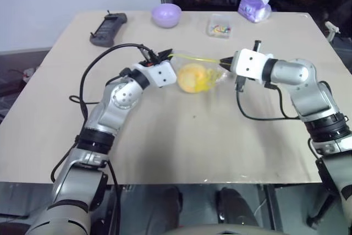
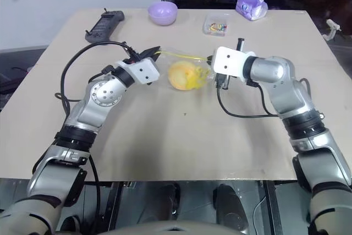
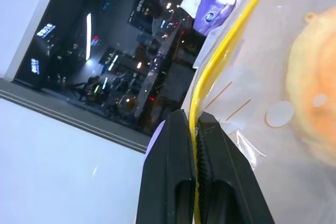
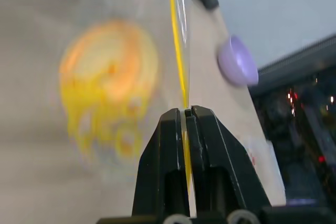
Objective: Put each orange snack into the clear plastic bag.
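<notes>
Both end effectors clamped on the clear plastic bag's [image 1: 204, 72] yellow strip: left end effector [image 1: 168, 54] at one end, right end effector [image 1: 224, 61] at the other. Bag hangs above the desk [image 1: 181, 136], orange snack [image 1: 191, 77] inside.
</notes>
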Controlling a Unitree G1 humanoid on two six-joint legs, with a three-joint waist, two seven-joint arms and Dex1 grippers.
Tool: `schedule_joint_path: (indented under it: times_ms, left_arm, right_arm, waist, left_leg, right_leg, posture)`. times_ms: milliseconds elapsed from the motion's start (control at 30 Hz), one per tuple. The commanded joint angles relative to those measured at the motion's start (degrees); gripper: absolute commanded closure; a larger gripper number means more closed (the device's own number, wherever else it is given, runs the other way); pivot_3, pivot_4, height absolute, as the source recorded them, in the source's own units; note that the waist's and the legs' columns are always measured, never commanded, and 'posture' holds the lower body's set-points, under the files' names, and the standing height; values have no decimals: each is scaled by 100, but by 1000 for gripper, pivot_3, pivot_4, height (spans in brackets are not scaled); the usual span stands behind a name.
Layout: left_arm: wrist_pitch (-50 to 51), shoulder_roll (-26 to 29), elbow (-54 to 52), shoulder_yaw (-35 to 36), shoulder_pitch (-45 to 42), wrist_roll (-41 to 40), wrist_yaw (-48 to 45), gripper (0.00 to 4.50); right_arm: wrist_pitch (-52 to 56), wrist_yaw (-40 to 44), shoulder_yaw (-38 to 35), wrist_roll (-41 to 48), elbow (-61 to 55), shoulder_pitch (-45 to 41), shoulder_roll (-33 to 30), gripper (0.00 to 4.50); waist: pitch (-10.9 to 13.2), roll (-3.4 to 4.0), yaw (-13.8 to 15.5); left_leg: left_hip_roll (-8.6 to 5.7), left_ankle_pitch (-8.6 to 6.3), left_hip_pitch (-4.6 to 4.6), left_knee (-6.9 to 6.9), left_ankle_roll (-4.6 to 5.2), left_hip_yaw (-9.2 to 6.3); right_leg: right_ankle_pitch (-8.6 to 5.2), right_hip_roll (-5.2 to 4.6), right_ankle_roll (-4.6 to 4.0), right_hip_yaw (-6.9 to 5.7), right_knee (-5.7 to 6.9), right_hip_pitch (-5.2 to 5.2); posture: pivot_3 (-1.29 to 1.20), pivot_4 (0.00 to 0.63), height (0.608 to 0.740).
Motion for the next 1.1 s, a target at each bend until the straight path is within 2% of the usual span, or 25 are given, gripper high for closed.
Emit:
schedule_joint_path:
  times_ms: [33,200,300,400,533,633,800,867,900,933,967,1033,1100]
  left_arm:
    - [-44,132,67,276,-123,-45,167,4500]
    - [-116,-60,308,161,-264,-167,59,4500]
    - [-252,-276,769,15,-560,-111,131,4500]
    - [-448,-538,1683,-121,-1187,32,387,4500]
    - [-789,-726,2283,-74,-1719,-41,614,4500]
    - [-1132,-666,2096,-79,-1452,-245,359,4500]
    - [-1259,-366,1066,-208,-253,-802,-761,4500]
    - [-791,-85,-7,-307,864,-1550,-1728,3844]
    - [-571,19,-428,-336,1249,-1851,-2082,3667]
    - [-320,93,-777,-335,1540,-2068,-2327,3238]
    - [-144,132,-1018,-299,1711,-2159,-2418,2792]
    - [291,207,-1498,-188,2029,-2428,-2613,1743]
    - [654,311,-1895,-79,2301,-2685,-2819,1153]
  right_arm:
    - [130,-87,-403,24,-79,87,-280,4498]
    - [185,-180,-463,-10,-33,119,-364,4498]
    - [168,-522,-451,-91,374,-184,-137,4498]
    - [-60,-1089,-463,-262,1077,-747,111,4498]
    - [-343,-1510,-601,-341,1469,-1080,101,4498]
    - [-69,-1049,-691,-20,939,-592,-40,4498]
    - [996,102,-706,876,-808,816,-315,4498]
    - [1702,618,-616,1217,-1707,1839,-643,4500]
    - [1979,700,-637,1333,-1980,2117,-723,4500]
    - [2174,711,-672,1397,-2158,2274,-777,3831]
    - [2329,742,-694,1418,-2275,2350,-859,3543]
    - [2609,891,-751,1527,-2501,2488,-1032,2466]
    - [2808,988,-835,1689,-2675,2546,-1127,1900]
  waist:
    - [0,0,-13]
    - [0,0,-10]
    - [0,-1,-6]
    - [2,-2,-11]
    - [-1,-2,-13]
    - [-4,-3,-19]
    - [-4,1,-40]
    - [-7,6,-51]
    - [-9,8,-52]
    - [-8,9,-54]
    - [-3,9,-48]
    - [3,19,-5]
    - [7,12,14]
  left_leg:
    - [0,0,0,0,0,0]
    - [0,0,0,-1,0,1]
    - [0,0,0,-1,0,1]
    - [-1,0,1,1,0,2]
    - [-1,3,-13,0,-6,1]
    - [-3,16,-91,4,-28,5]
    - [-2,16,-102,-16,-28,13]
    - [-2,16,-128,-18,-28,14]
    - [2,16,-133,-15,-28,11]
    - [5,16,-137,-17,-28,11]
    - [5,16,-138,-16,-28,13]
    - [-1,11,-156,36,-17,8]
    - [-4,1,-143,73,1,2]
  right_leg:
    - [0,0,0,0,0,0]
    - [0,0,0,1,0,0]
    - [0,0,0,0,0,0]
    - [0,0,0,0,2,-1]
    - [0,0,0,-1,0,-15]
    - [1,-5,0,4,3,-96]
    - [0,-8,0,9,0,-107]
    - [0,-8,0,13,1,-136]
    - [0,-8,-1,11,4,-137]
    - [0,-7,-1,12,1,-138]
    - [0,-7,-1,12,0,-139]
    - [3,-5,0,9,26,-156]
    - [3,-5,2,7,73,-143]
  posture:
    - [0,150,736]
    - [0,150,736]
    - [0,150,736]
    - [0,150,736]
    - [0,150,736]
    - [0,150,736]
    - [0,150,736]
    - [0,150,736]
    - [0,150,736]
    - [0,150,736]
    - [0,150,736]
    - [0,150,736]
    - [0,150,736]
